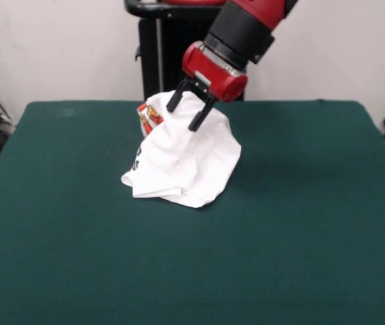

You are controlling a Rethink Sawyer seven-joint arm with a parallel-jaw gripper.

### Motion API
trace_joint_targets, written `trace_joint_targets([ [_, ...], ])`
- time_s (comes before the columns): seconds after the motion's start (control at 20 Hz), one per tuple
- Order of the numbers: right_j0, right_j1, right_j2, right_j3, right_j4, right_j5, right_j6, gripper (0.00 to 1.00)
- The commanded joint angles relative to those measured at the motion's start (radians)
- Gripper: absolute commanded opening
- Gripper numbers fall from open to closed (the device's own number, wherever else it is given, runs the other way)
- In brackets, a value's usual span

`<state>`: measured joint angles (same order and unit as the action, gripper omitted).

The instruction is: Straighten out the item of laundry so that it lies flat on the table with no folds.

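Leaning T-shirt [185,159], bunched beneath gripper [187,113]
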<state>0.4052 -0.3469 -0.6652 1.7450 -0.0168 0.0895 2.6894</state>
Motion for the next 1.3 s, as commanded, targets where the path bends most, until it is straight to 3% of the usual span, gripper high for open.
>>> trace_joint_targets([
  [0.05,0.011,0.039,0.181,-0.02,-0.017,-0.058,0.047,1.0],
  [0.3,0.007,0.035,0.198,-0.022,-0.016,-0.057,0.044,1.0],
  [0.5,-0.085,-0.034,0.317,0.007,-0.07,-0.018,-0.023,1.0],
  [0.6,-0.076,-0.036,0.307,-0.013,-0.092,0.03,-0.054,1.0],
  [0.65,-0.084,-0.043,0.315,-0.018,-0.111,0.05,-0.053,0.0],
  [0.9,-0.093,-0.062,0.336,-0.007,-0.099,0.1,-0.026,0.0],
  [1.3,-0.036,-0.03,0.275,-0.043,-0.055,0.16,0.032,0.0],
])
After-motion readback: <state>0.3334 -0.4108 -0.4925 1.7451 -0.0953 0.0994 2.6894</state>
